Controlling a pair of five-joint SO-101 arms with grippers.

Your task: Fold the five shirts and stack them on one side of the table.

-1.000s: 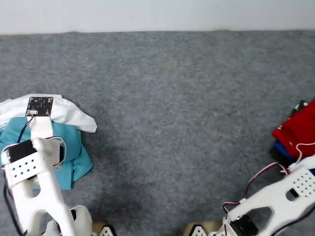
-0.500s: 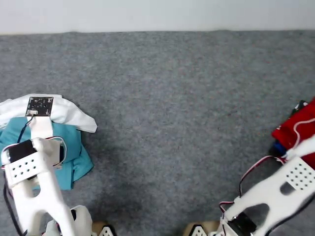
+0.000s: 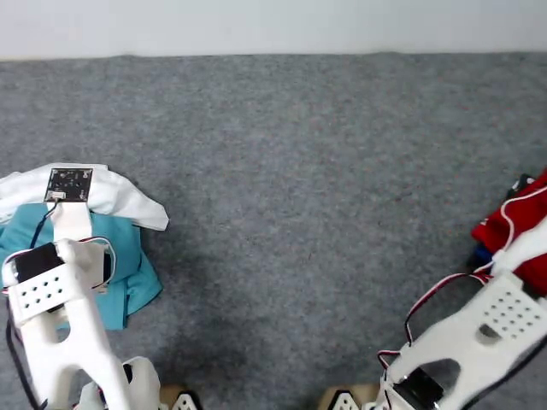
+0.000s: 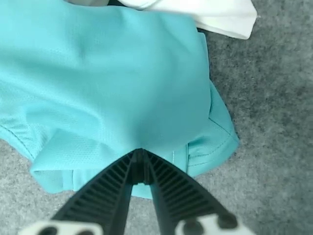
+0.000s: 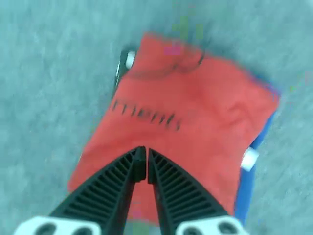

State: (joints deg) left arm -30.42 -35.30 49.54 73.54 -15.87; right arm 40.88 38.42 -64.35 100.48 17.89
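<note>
Right wrist view: right gripper (image 5: 141, 152), pressed together, hangs over the red shirt (image 5: 195, 122) lying atop the blue shirt (image 5: 247, 193). A deep pinch may drag both. Left gripper (image 4: 140, 155), also closed, hovers over the teal shirt (image 4: 107, 83).

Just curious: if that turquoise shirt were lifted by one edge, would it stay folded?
Probably not: the turquoise shirt looks thin and soft, with loose layered edges, so it would likely droop open. Pushed across the fuzzy grey table, it would probably bunch rather than slide.
</note>
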